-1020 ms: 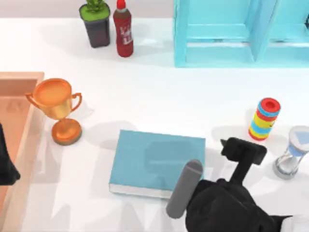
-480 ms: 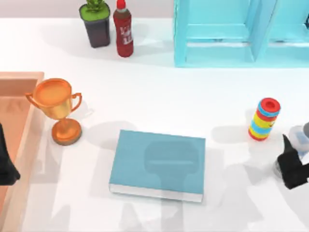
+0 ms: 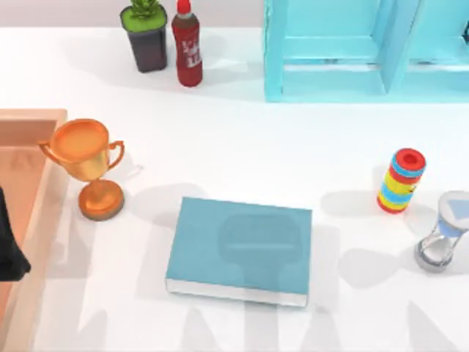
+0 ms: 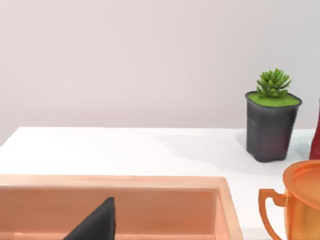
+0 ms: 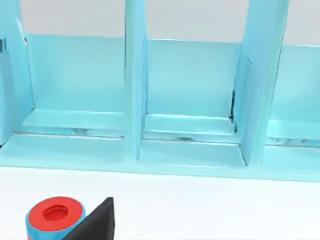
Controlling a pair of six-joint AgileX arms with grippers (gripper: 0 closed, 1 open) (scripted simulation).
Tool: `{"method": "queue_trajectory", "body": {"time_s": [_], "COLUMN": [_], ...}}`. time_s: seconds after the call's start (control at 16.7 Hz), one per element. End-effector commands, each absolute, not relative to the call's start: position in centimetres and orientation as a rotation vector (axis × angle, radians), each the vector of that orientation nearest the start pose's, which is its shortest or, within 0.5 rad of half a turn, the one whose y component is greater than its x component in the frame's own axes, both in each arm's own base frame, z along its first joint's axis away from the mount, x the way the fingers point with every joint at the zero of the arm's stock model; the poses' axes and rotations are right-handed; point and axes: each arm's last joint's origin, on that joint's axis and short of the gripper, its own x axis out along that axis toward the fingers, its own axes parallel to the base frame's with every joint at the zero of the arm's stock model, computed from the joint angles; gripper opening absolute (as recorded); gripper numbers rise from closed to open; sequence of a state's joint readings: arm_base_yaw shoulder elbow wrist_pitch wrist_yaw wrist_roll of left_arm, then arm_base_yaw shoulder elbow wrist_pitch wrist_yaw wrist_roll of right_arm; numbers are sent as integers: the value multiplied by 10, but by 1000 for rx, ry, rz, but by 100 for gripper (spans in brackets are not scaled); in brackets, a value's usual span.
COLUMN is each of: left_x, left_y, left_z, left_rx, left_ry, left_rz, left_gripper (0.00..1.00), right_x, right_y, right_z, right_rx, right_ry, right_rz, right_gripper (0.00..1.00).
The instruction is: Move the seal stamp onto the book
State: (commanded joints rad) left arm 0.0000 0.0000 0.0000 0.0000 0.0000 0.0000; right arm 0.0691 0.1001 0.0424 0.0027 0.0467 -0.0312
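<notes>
Rendered tabletop scene, white table [image 3: 242, 147], blue shelf unit [image 3: 366, 51]

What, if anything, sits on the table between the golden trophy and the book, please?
Nothing: in the top view the stretch between the trophy and the book is bare white table.

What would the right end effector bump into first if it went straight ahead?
Most likely the light-blue shelf, facing the right end effector across bare table. The striped cylinder sits off to the side, though depth is unclear. The left arm hangs by the tray.
</notes>
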Motion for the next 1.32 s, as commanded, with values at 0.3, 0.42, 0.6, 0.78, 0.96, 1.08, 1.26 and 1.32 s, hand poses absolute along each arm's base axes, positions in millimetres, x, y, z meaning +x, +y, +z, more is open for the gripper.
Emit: {"method": "queue_trajectory", "body": {"time_s": [0.3,0.42,0.6,0.78,0.96,1.08,1.26,1.32], "left_x": [106,106,106,106,111,121,150,163], "left_y": [-1,-1,-1,0,4,8,17,21], "left_z": [160,160,160,170,195,216,246,255], "left_rx": [0,0,0,10,30,45,61,64], "left_ry": [0,0,0,59,198,333,578,667], "left_rz": [0,0,0,14,42,62,84,88], "left_gripper": [100,100,100,100,100,100,100,100], "right_x": [106,106,106,106,106,106,106,106], "right_y": [-1,-1,-1,-1,-1,-1,-1,-1], "right_z": [160,160,160,160,160,160,160,160], "right_rx": [0,0,0,0,0,0,0,0], "right_ry": [0,0,0,0,0,0,0,0], "right_rz": [0,0,0,0,0,0,0,0], "right_gripper": [100,100,100,100,100,100,100,100]}}
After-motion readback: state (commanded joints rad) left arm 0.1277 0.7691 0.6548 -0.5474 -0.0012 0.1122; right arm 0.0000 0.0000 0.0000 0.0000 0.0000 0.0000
